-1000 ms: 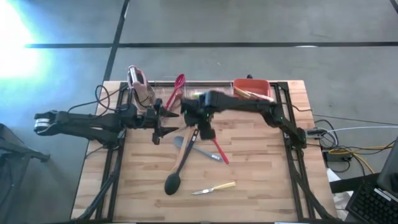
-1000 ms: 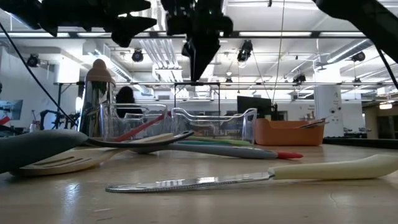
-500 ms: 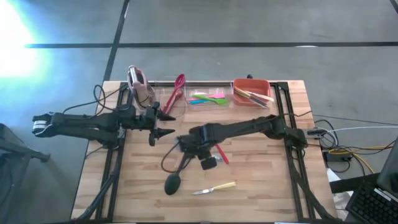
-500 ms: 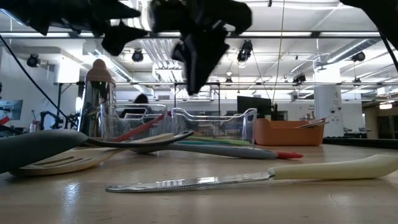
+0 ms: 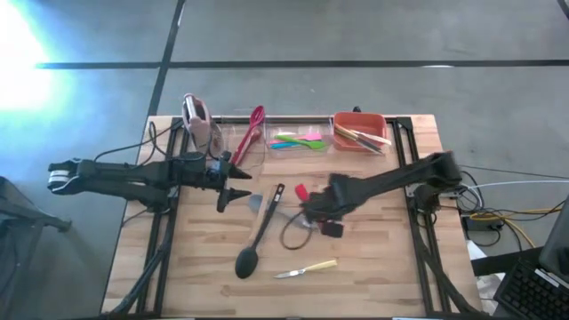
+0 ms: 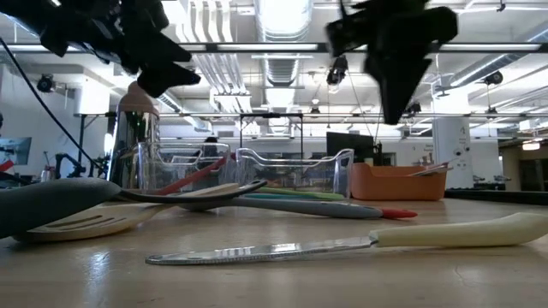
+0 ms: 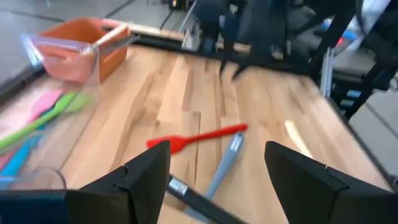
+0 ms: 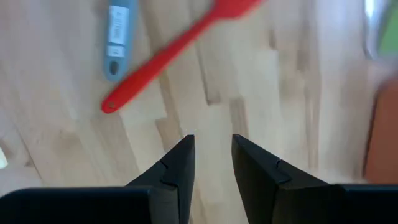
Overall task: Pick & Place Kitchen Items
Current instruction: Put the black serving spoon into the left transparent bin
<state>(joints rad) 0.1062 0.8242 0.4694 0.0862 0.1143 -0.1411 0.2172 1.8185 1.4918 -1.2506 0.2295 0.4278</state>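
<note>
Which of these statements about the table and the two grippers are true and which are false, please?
1. The right gripper holds the red spatula. False: its fingers are parted with nothing between them, and the spatula lies on the table.
2. The left gripper is open. True.
3. The pale-handled knife lies in the orange bin. False: it lies on the table's near part, by the black ladle.
4. Pink, green and blue utensils lie in the clear bin. True.
5. The left gripper grips the black ladle. False: it hovers empty above the table.
</note>
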